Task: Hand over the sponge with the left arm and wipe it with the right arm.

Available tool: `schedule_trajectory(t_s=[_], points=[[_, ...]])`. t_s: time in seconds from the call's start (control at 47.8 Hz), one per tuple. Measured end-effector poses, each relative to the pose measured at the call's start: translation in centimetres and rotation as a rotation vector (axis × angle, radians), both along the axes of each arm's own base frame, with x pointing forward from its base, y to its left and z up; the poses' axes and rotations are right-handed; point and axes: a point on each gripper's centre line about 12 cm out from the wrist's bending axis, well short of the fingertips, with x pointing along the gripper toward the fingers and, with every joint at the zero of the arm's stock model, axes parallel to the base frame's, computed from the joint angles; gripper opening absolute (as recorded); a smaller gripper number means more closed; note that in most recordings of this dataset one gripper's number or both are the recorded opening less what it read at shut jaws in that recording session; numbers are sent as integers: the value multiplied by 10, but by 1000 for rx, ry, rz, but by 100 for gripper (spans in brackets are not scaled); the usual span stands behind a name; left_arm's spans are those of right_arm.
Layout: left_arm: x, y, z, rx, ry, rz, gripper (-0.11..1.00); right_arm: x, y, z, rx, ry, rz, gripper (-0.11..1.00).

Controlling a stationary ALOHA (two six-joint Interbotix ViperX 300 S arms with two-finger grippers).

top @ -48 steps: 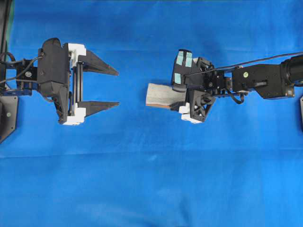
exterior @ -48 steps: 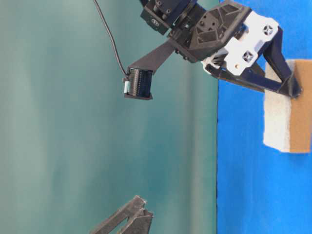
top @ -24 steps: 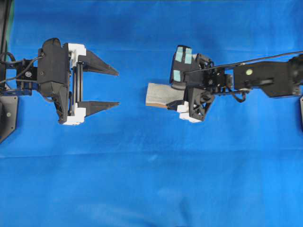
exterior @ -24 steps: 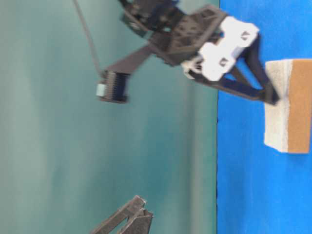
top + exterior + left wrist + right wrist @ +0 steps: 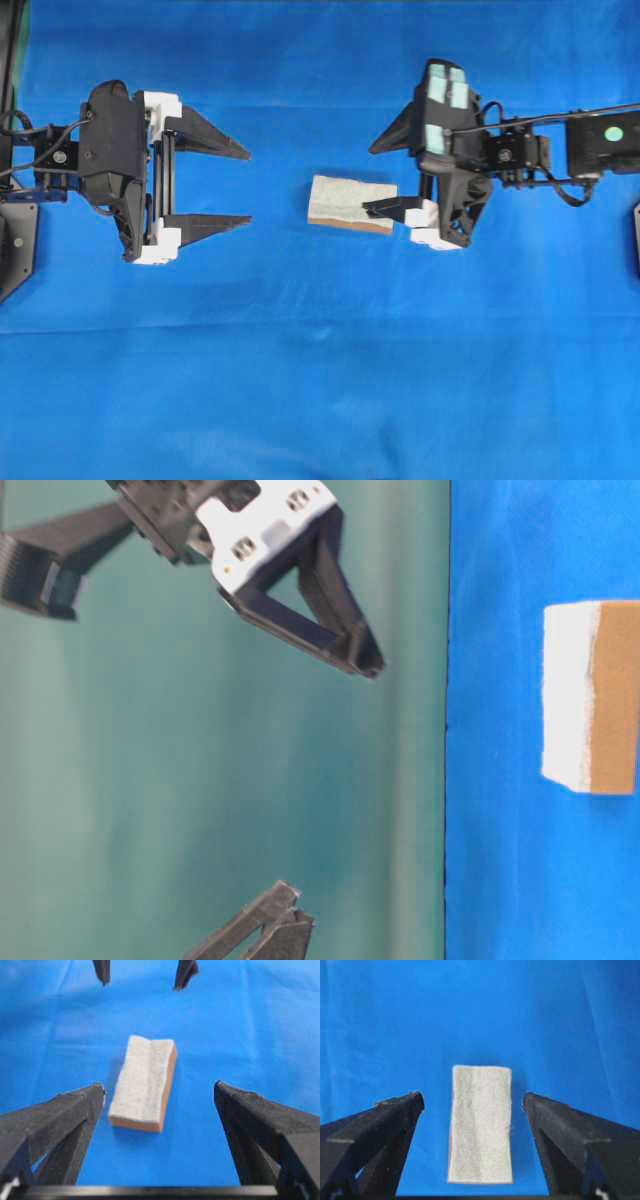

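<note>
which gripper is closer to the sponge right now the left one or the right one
Right. The right gripper hangs open just past the sponge at its right end, lifted clear of it. The left gripper, also open, sits farther off to the sponge's left across bare cloth.

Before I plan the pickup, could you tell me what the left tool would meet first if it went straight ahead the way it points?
Probably the sponge: it lies on the blue cloth ahead of the open left tool, roughly centred between its fingers, though height is unclear.
</note>
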Motion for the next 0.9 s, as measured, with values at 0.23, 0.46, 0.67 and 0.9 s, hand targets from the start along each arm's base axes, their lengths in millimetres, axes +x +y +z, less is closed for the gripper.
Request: schedule_trajectory(t_s=[0.23, 0.46, 0.67, 0.9], points=[[0, 0, 0, -1, -2, 1, 89, -1, 1, 2, -1, -25, 7, 74], [0, 0, 0, -4, 0, 1, 89, -1, 2, 3, -1, -34, 11, 74], [-5, 0, 10, -11, -28, 3, 89, -11, 9, 21, -5, -64, 23, 74], [-32, -2, 37, -12, -67, 0, 89, -45, 12, 49, -11, -138, 24, 74]])
